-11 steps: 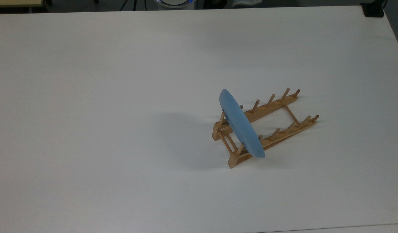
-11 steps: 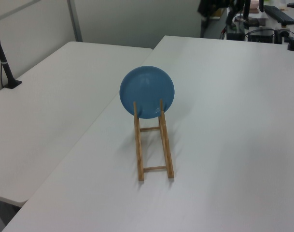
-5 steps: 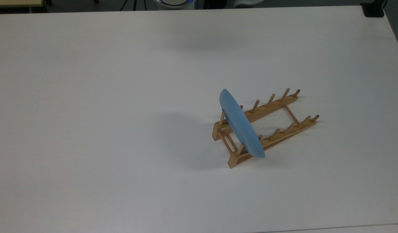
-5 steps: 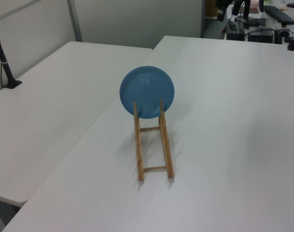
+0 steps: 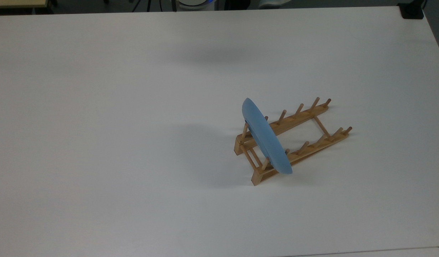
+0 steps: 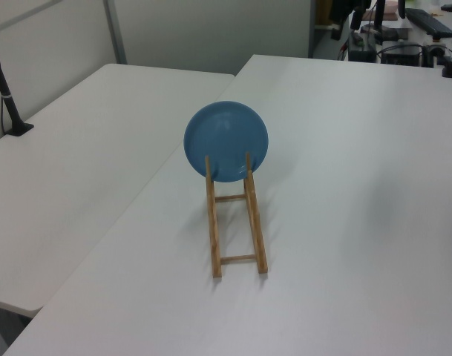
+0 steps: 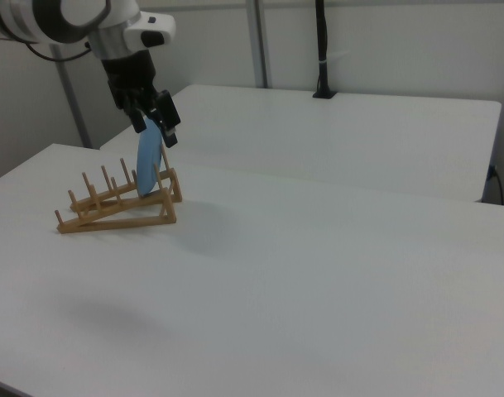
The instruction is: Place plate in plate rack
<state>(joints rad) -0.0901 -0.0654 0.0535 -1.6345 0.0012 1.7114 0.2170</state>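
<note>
Plate position: plate (image 5: 266, 137) stood on edge in the plate rack (image 5: 305, 114), slotted between pegs at the end on the top view's left; leaned slightly, lower rim down between the two rails.
Left view: seen face-on, round blue disc (image 6: 226, 141) at the far end of the rack (image 6: 255, 222), both rails running toward the camera.
Rack: rested flat on the white table (image 5: 134, 107), remaining peg slots unfilled.
Gripper: seen in the right view (image 7: 155, 124), lined up with the plate's top edge (image 7: 146, 165); fingers spread apart, nothing pinched between them. Contact with the rim not confirmed; the top view showed the rim free.
Task status: judged complete, plate seated and self-supporting.
Handling, stiffness: rigid, glossy, probably slippery under hard pads.
Handling, weight: judged light to moderate; likely to chip or crack if dropped.
Grasp point: top of the raised rim, pinched across its thickness, straight above the slot.
Risk: sideways nudge at the rim could tip the plate out of the pegs or shift the light wooden rack (image 7: 111, 217).
</note>
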